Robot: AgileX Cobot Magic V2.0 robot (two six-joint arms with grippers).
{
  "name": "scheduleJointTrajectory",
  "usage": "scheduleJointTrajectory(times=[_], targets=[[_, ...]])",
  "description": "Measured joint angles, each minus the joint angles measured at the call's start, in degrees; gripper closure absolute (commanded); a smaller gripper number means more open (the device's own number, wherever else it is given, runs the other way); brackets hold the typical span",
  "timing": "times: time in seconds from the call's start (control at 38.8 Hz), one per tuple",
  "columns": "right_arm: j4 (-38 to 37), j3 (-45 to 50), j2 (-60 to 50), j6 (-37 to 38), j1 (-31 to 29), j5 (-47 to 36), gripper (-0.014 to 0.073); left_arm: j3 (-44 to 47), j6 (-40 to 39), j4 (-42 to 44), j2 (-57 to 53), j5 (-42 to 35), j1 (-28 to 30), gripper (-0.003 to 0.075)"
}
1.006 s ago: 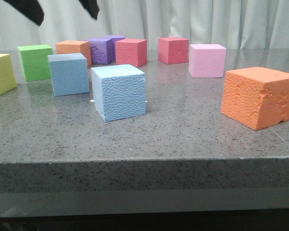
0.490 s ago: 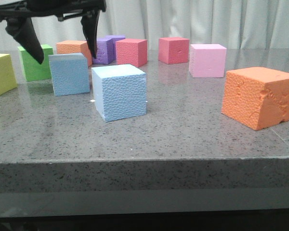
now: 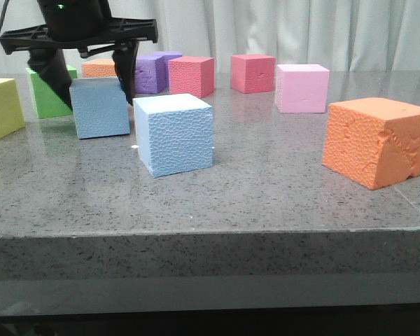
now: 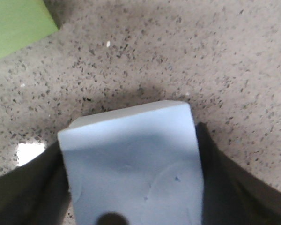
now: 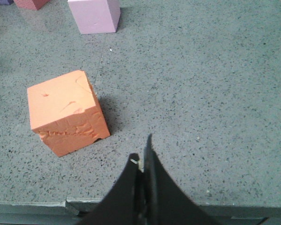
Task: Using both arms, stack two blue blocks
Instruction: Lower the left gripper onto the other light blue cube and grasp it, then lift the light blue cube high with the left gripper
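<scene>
The left gripper [image 3: 91,73] straddles the rear blue block [image 3: 100,107], one finger against each side face (whether the grip is tight, I cannot tell). That cube sits flat on the table [image 3: 266,189], squarely, no long axis. The front blue block [image 3: 173,134] stands in front of it and to the right, one face forward. The right gripper [image 5: 141,164] has its fingers pressed together near the orange cube [image 5: 68,112].

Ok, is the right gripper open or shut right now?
Shut. In the right wrist view the right gripper has its two dark fingers pressed together with nothing between them, above bare table near the orange block.
</scene>
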Motion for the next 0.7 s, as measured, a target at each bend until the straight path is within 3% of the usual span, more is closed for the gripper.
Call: scheduleJointTrajectory(times=[0.13,0.39,0.7], targets=[[0.0,0.0,0.0,0.0,0.0,0.0,0.0704,-3.42,0.0,0.0,0.0,2.93,0.0,0.0505],[0.0,0.0,0.0,0.0,0.0,0.0,0.0704,-13.42,5.7,-0.13,-0.26,9.75,-1.2,0.0512],[0.0,0.0,0.0,0.0,0.0,0.0,0.0704,-14.03,11.57,-2.77,-3.77,10.95,-8.45,0.0512]])
